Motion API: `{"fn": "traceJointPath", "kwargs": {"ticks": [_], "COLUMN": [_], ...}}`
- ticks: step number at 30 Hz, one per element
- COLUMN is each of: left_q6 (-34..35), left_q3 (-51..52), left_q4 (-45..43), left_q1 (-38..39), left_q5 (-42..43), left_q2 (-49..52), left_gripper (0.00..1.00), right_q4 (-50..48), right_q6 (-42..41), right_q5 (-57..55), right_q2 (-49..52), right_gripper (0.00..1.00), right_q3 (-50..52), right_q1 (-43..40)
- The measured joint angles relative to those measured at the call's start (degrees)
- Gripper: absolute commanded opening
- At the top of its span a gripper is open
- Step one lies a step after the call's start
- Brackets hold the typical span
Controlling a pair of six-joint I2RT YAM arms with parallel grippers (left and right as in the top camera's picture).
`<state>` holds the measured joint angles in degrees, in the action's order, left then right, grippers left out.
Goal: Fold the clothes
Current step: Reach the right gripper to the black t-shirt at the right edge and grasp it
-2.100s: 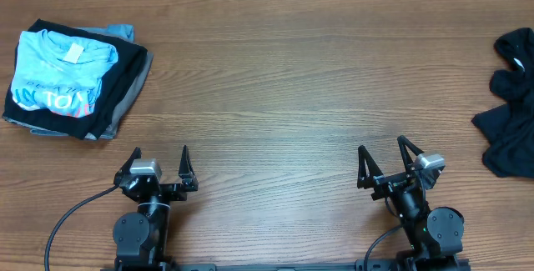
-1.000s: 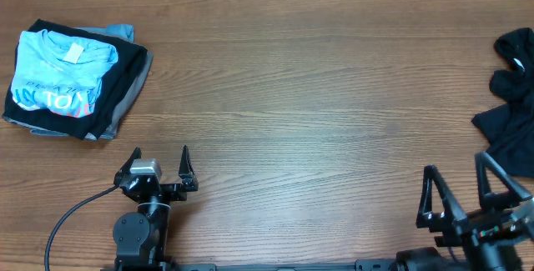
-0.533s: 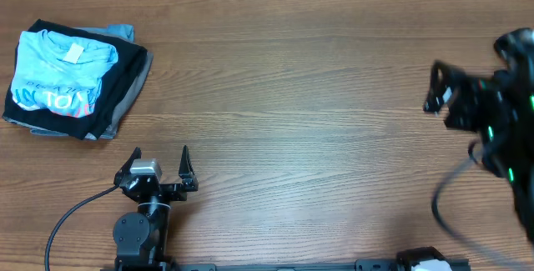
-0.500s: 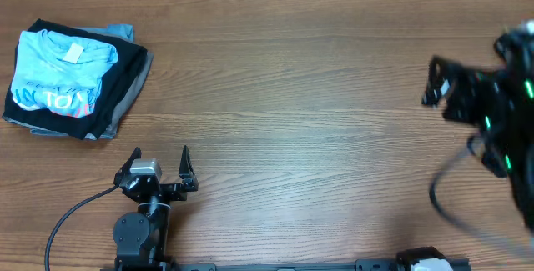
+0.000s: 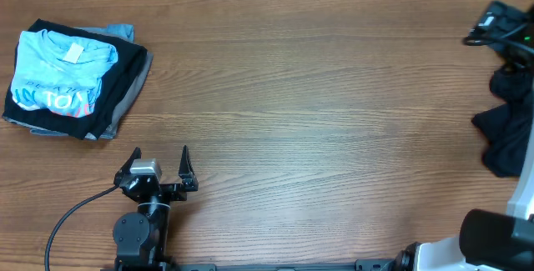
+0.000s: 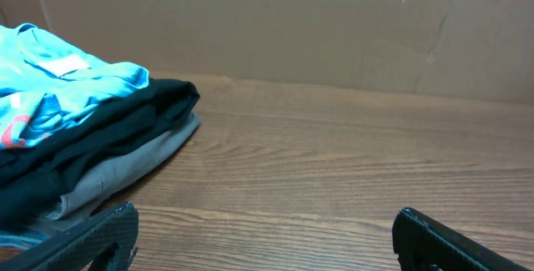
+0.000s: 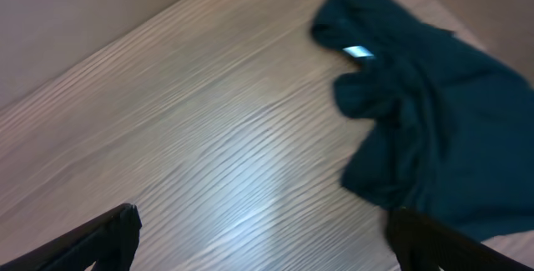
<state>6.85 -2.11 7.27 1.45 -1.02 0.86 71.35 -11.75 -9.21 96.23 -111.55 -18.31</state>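
- Two hands are on this job, and only one is near the cloth. The right hand hangs over the far right corner of the desk with its jaws spread wide and nothing between them.
- The black T-shirt lies crumpled against the desk's right edge. The overhead view cuts part of it off, and we see it neither spread out nor folded.
- In the right wrist view, the shirt sits ahead of the open jaws and off to their right, clear of both. Only bare wood lies straight between them.
- We read the heap's long axis as running along the right edge, from the far side toward the near side. Its white neck label shows at one end of the heap.
- The left hand rests at the front of the desk on the left side, jaws equally wide and empty, well apart from the shirt.
- What lies ahead of the left hand is the folded pile with the light blue T-shirt on top, which is not ours to fold.
- We judge the first grasp belongs to the right hand. It needs to shift sideways onto the cloth, then draw it toward the middle, where both hands can reach it.
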Motion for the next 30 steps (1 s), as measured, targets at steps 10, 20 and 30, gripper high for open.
{"fn": "traceJointPath", "kwargs": {"ticks": [10,20,30], "left_q6": [0.0,0.0,0.0], "left_q3": [0.0,0.0,0.0], "left_q4": [0.0,0.0,0.0], "left_q1": [0.0,0.0,0.0], "left_q5": [0.0,0.0,0.0], "left_q2": [0.0,0.0,0.0], "left_gripper": [1.0,1.0,1.0], "right_q4": [-0.7,-15.4,-24.3], "right_q6": [0.0,9.8,17.1], "right_q5": [0.0,-1.7,-4.0], "right_q2": [15.0,26.0,35.4], "right_gripper": [0.9,0.91,0.85], "right_q3": [-0.3,-0.3,-0.3], "right_q1": [-11.8,-13.2,-13.2]}}
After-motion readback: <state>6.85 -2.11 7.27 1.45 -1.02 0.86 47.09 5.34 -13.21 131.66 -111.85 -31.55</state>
